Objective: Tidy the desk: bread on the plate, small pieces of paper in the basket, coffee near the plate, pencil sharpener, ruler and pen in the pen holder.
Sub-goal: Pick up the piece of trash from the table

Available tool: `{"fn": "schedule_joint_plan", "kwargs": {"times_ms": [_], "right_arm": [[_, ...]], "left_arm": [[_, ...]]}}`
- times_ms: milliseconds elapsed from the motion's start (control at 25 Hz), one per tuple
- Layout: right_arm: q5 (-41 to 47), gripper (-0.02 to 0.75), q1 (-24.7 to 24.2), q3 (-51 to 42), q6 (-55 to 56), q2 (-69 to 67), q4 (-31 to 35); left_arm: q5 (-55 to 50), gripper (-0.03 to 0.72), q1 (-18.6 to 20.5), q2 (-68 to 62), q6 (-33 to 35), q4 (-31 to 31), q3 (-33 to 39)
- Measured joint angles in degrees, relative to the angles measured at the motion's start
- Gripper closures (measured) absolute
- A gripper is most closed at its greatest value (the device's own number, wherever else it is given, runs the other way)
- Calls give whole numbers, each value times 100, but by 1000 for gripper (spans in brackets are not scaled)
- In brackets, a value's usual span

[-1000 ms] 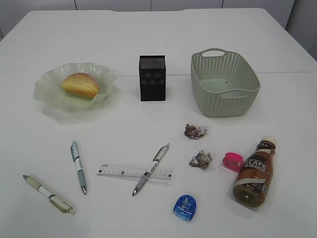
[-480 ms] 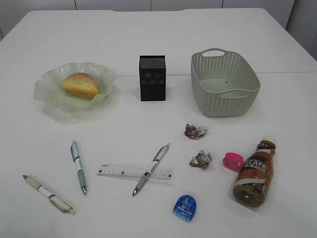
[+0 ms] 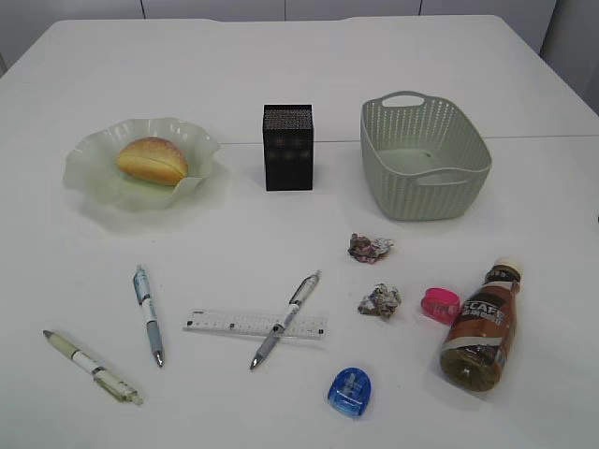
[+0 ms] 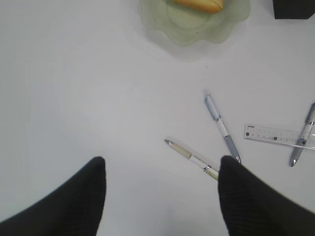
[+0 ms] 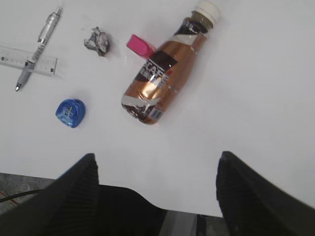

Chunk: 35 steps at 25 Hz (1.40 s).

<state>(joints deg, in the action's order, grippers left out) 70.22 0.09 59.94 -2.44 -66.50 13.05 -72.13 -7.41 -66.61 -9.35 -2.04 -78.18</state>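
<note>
The bread [image 3: 150, 160] lies on the plate [image 3: 94, 178] at the left. The black pen holder [image 3: 287, 147] and the basket [image 3: 426, 175] stand behind. Two paper balls [image 3: 370, 247] [image 3: 380, 300], a pink pencil sharpener [image 3: 440, 305], a blue one [image 3: 350, 391] and the coffee [image 3: 480, 327], lying on its side, are at the front right. The ruler [image 3: 225, 324] lies under one pen [image 3: 285, 318]; two more pens [image 3: 148, 314] [image 3: 92, 366] lie further left. My left gripper [image 4: 162, 162] hangs open above the desk near a pen [image 4: 192, 158]. My right gripper [image 5: 157, 157] is open, short of the coffee [image 5: 165, 73].
Neither arm shows in the exterior view. The desk's front edge [image 5: 147, 194] runs just under my right gripper. Bare white desk [image 4: 74, 88] stretches to the left of the plate [image 4: 187, 29] and the pens.
</note>
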Motion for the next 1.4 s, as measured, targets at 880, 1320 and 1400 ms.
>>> {"fn": "schedule_joint_plan", "kwargs": {"times_ms": [880, 1320, 1400], "right_arm": [[-299, 164, 859, 1233, -1387, -2208, 220], [-29, 164, 1979, 2850, -634, -3836, -1048], [-29, 164, 2156, 2921, -626, -4027, -1048]], "left_arm": [[0, 181, 0, 43, 0, 37, 0], [0, 181, 0, 43, 0, 37, 0], [0, 181, 0, 43, 0, 37, 0]]}}
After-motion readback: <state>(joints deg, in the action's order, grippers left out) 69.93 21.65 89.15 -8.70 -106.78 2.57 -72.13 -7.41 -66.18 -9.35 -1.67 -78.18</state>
